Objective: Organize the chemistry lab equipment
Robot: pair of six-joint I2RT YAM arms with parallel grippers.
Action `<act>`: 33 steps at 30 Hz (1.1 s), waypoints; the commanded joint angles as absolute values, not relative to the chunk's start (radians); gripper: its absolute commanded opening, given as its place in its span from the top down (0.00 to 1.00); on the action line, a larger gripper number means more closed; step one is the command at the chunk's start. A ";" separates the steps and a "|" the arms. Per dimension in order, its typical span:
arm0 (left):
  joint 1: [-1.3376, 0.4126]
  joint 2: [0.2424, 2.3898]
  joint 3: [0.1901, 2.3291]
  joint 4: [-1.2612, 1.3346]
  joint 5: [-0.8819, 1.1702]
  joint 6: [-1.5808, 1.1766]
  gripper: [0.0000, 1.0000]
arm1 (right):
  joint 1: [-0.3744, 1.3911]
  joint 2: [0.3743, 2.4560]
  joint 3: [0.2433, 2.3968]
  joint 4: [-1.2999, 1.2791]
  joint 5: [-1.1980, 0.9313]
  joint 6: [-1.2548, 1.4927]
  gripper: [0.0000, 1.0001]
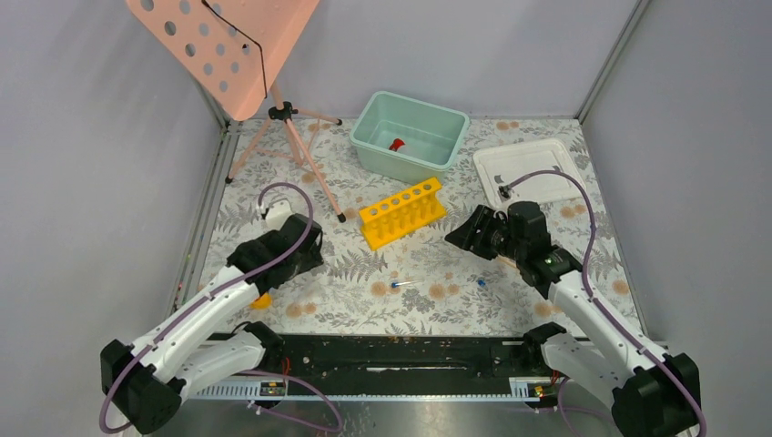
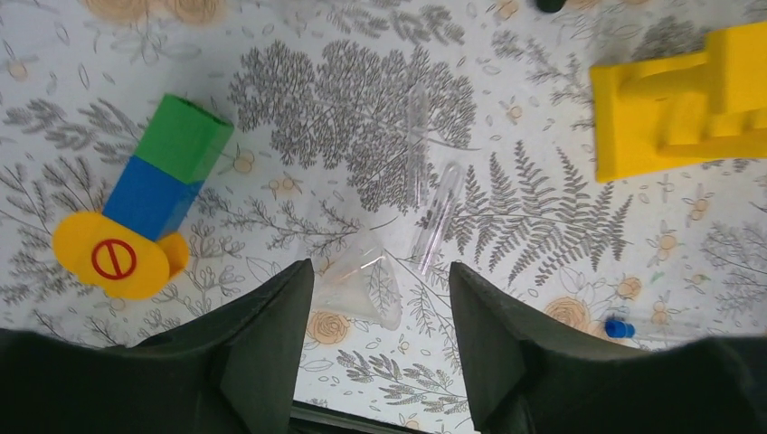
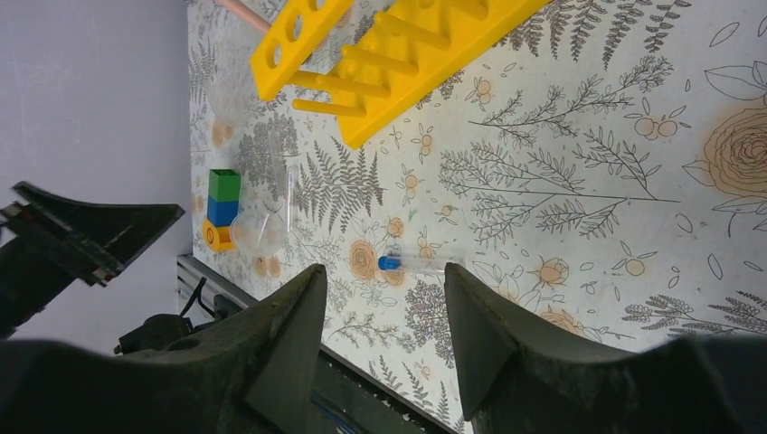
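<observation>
The yellow test-tube rack stands mid-table with its holes empty. A red-capped bottle lies inside the teal bin. One blue-capped tube lies on the mat just beyond my open right gripper. A second blue cap lies to its right. My left gripper is open and low over the mat. A clear funnel lies by its left fingertip, untouched. Two clear uncapped tubes lie further ahead.
A green-blue-yellow block stack lies left of the funnel. A white tray sits at the back right. The pink perforated stand's tripod is at the back left. Grey walls enclose the floral mat.
</observation>
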State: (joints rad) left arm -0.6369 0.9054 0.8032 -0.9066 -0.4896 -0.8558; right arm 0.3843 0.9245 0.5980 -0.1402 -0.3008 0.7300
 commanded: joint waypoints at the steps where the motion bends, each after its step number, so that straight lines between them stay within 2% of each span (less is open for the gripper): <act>1: -0.636 0.946 0.752 -0.864 -0.458 -0.988 0.43 | 0.385 0.869 0.593 -0.110 -0.300 0.719 0.42; 10: -0.635 1.029 0.656 -0.789 -0.427 -1.028 0.52 | 0.385 0.858 0.580 -0.081 -0.308 0.741 0.41; 14: -0.636 1.059 0.639 -0.781 -0.423 -1.029 0.60 | 0.385 0.853 0.577 -0.082 -0.304 0.742 0.41; 17: -0.636 1.064 0.640 -0.801 -0.429 -1.042 0.71 | 0.385 0.846 0.576 -0.088 -0.300 0.740 0.41; 21: -0.636 1.021 0.665 -0.849 -0.459 -1.050 0.94 | 0.385 0.829 0.576 -0.096 -0.294 0.740 0.41; 23: -0.636 0.989 0.687 -0.877 -0.476 -1.044 1.00 | 0.385 0.824 0.579 -0.099 -0.295 0.742 0.41; 33: -0.636 0.824 0.789 -0.925 -0.405 -0.949 1.00 | 0.386 0.818 0.583 -0.068 -0.374 0.782 0.40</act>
State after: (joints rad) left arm -0.6369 0.8772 0.7151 -0.9192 -0.4423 -1.0088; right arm 0.3843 0.8303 0.5770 -0.1204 -0.3077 0.7532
